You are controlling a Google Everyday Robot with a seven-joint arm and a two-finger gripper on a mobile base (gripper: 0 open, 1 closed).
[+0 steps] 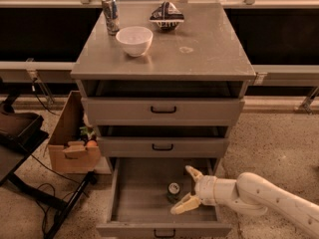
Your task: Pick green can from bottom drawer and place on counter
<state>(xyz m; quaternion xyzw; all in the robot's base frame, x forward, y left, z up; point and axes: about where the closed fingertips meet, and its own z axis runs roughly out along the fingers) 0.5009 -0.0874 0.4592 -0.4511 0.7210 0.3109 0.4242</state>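
In the camera view, the robot arm (259, 195) is coming in from the right, and its jaws are coming down above the open bottom drawer (117, 198). The jaws are spreading wide, like an open mouth facing left. They are not pinching anything.

The green can (173, 190) is standing upright on the drawer floor, still below the open mouth of the jaws, not yet between the two tips. I cannot tell if a tip is touching it.

I think the robot is doing the grabbing step, and the can is not picked up yet. Next, the jaws are going to need to come down around the can and squeeze it gently, so it is not tipping over. Then the can is needing a lift straight up, out of the drawer.

The desk (209, 44) is waiting far above the jaws. A white bowl (134, 40) and a blue-and-silver can (110, 15) are standing up there, up and to the left of the jaws.
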